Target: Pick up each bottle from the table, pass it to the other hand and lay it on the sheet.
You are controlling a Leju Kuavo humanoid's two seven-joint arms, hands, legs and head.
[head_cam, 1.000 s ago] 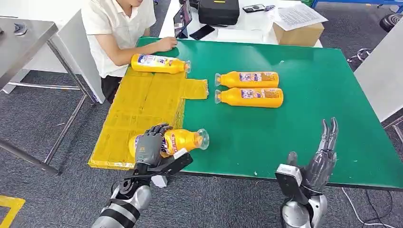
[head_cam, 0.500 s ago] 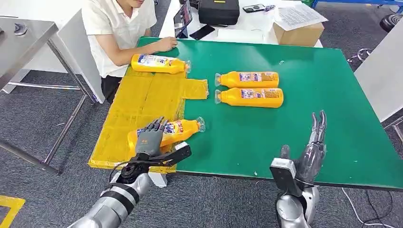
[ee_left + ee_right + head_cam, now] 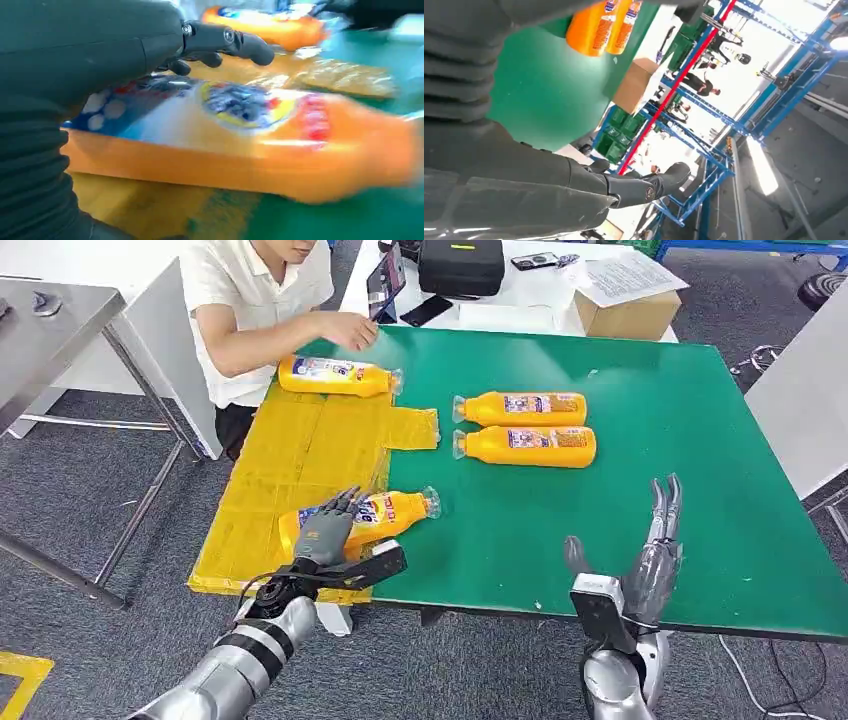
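Bottle [image 3: 372,515] label, blurred close-up under left hand [image 3: 90,55] fingers.

2 bottles [image 3: 522,427] lie right of the sheet [image 3: 300,465].

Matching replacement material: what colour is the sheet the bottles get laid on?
Yellow; the sheet shows best in the head view.

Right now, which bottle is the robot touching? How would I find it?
Look at the yellow sheet on the green table. At its near edge lies an orange bottle, under the left hand. No other bottle has a hand on it.
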